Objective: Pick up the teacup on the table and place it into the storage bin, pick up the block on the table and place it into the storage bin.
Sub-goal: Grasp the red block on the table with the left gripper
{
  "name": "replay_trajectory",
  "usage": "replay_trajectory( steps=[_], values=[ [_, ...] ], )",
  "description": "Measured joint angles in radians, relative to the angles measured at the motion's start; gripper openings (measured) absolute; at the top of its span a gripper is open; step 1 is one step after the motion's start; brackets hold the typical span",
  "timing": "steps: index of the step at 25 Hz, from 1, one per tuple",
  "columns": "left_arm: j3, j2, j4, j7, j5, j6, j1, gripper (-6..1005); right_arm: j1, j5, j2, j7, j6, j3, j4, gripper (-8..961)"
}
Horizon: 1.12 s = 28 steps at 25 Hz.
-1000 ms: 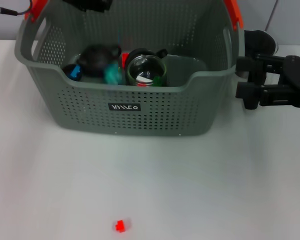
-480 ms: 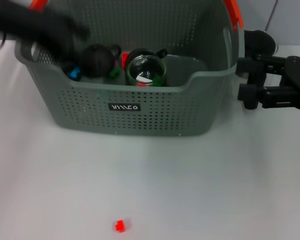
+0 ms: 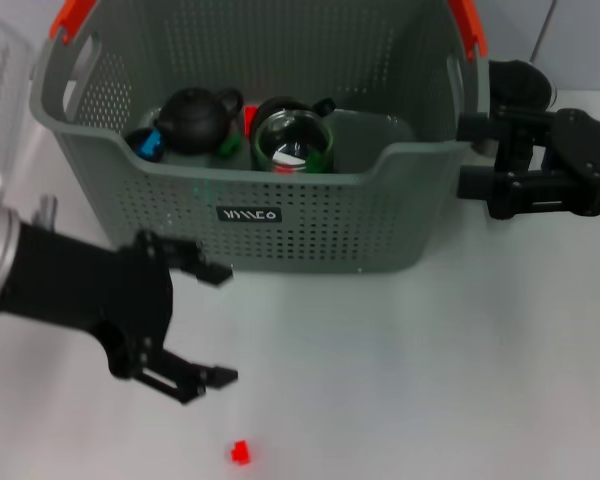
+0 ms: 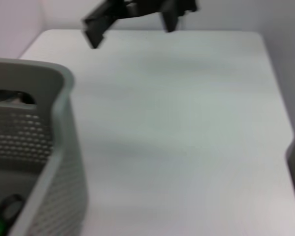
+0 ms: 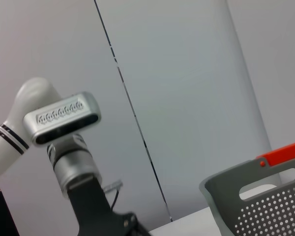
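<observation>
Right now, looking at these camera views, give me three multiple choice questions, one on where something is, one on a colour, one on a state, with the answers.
1. Where is the small block?
A. In the storage bin
B. On the table in front of the bin
C. In the right pincer

2. What colour is the block?
A. Red
B. Blue
C. Yellow

3. How is the left pincer?
A. Shut on the block
B. Open, empty
C. Inside the bin

Answers: 1 B, it lies on the table, apart from the storage bin. 2 A, bright red. 3 B, its fingers are spread above the block, holding nothing.
</observation>
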Motion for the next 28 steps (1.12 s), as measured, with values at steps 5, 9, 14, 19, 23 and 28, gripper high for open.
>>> replay_trajectory(
  steps=[5,9,14,19,23,28],
  values=[
    [0.02,0.005,0.166,0.082,-0.007,-0.028,0.003,946,0.011,-0.001,0.007,-0.001,0.014,-0.007,0.002,940],
    [0.046,0.006,0.272,0.167,0.005,-0.083,-0.001,941,0.02,-0.002,0.009,-0.003,0.026,-0.009,0.002,941],
    [0.067,0.008,0.346,0.216,0.039,-0.169,-0.003,930,0.026,0.0,0.013,-0.003,0.042,-0.01,0.004,940],
    [0.157,0.007,0.353,0.186,0.162,-0.233,-0.017,919,0.033,0.0,0.016,0.004,0.057,-0.01,0.004,940],
    [0.241,0.006,0.289,0.076,0.253,-0.218,-0.037,909,0.034,0.003,0.016,0.006,0.061,-0.01,0.004,941],
    [0.377,0.003,0.19,-0.053,0.317,-0.203,-0.034,898,0.034,0.004,0.016,0.007,0.061,-0.007,0.004,941]
  ],
)
